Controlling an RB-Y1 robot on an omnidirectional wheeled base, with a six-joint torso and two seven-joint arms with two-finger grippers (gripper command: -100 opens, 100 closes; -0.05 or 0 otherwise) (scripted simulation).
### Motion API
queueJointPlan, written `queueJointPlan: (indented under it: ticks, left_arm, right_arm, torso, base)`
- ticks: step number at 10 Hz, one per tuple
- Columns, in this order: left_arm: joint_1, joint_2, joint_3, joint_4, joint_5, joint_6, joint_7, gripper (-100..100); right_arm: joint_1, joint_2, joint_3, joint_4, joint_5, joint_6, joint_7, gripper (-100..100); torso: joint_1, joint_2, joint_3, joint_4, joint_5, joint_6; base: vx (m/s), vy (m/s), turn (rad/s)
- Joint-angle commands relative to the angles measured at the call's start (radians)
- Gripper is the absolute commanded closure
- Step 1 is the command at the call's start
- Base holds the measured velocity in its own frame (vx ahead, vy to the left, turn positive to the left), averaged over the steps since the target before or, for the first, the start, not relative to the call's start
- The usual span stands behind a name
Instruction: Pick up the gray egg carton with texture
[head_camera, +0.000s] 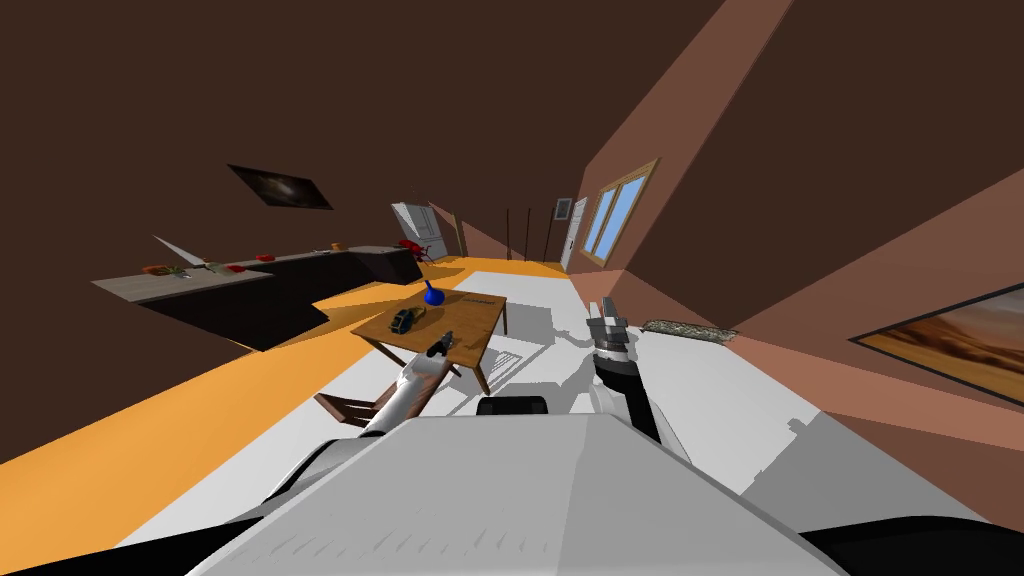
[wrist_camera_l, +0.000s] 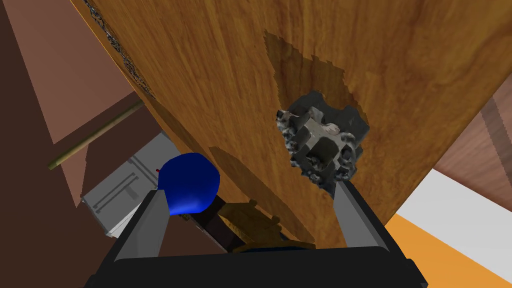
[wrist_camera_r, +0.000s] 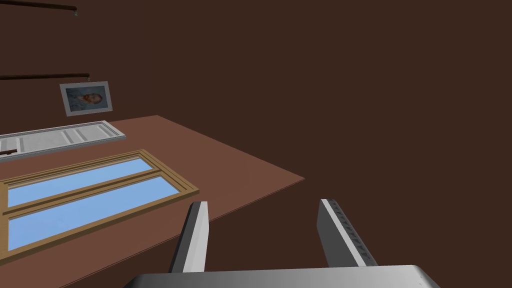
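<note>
A gray, bumpy egg carton (wrist_camera_l: 320, 145) lies on the wooden table (wrist_camera_l: 210, 60). My left gripper (wrist_camera_l: 250, 212) is open, and the carton sits just ahead of one fingertip (wrist_camera_l: 342, 192), not between the two. From the head the carton (head_camera: 402, 320) is a small dark lump on the table (head_camera: 470, 325), with my left gripper (head_camera: 441, 343) over the table's near edge, a short way from it. My right gripper (wrist_camera_r: 262, 204) is open and empty; the head view has that gripper (head_camera: 607, 320) raised to the right of the table.
A blue vase (wrist_camera_l: 190, 182) and a brown-yellow object (wrist_camera_l: 250, 225) stand on the table in line with the left gripper's gap. From the head the vase (head_camera: 432, 295) is behind the carton. A chair (head_camera: 345, 405) sits at the table's near side, a dark counter (head_camera: 250, 290) further left.
</note>
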Motion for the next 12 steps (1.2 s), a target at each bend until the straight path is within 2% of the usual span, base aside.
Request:
queueJointPlan:
  ticks: [1, 2, 3, 4, 8, 12]
  left_arm:
    - [-0.035, 0.002, 0.005, 0.05, 0.007, 0.038, 0.003, -100]
    - [-0.035, 0.002, 0.005, 0.055, 0.007, 0.038, 0.003, -100]
    - [-0.057, 0.003, 0.008, 0.091, 0.014, 0.071, 0.005, -100]
    - [-0.057, 0.003, 0.008, 0.091, 0.014, 0.071, 0.005, -100]
    - [-0.127, 0.004, 0.019, 0.206, 0.039, 0.18, 0.014, -100]
    - [-0.157, 0.001, 0.024, 0.273, 0.057, 0.242, 0.021, -100]
  right_arm:
    - [0.0, 0.0, 0.0, 0.0, 0.0, 0.0, 0.0, 0]
    - [0.0, 0.0, 0.0, 0.0, 0.0, 0.0, 0.0, 0]
    - [0.0, 0.0, 0.0, 0.0, 0.0, 0.0, 0.0, 0]
    - [0.0, 0.0, 0.0, 0.0, 0.0, 0.0, 0.0, 0]
    - [0.0, 0.0, 0.0, 0.0, 0.0, 0.0, 0.0, 0]
    - [0.0, 0.0, 0.0, 0.0, 0.0, 0.0, 0.0, 0]
  torso:
    - [0.0, 0.0, 0.0, 0.0, 0.0, 0.0]
    - [0.001, 0.0, 0.0, 0.0, 0.0, 0.0]
    - [0.0, 0.0, 0.0, 0.0, 0.0, 0.0]
    - [0.0, 0.0, 0.0, 0.0, 0.0, 0.0]
    - [0.002, -0.001, 0.0, 0.0, 0.0, 0.0]
    - [0.0, -0.001, 0.0, 0.0, 0.0, 0.0]
  base:
    - [0.015, 0.036, -0.034]
    - [0.011, 0.031, -0.019]
    - [0.013, 0.029, -0.027]
    - [0.009, 0.025, -0.014]
    - [0.019, 0.049, -0.038]
    - [0.02, 0.036, -0.023]
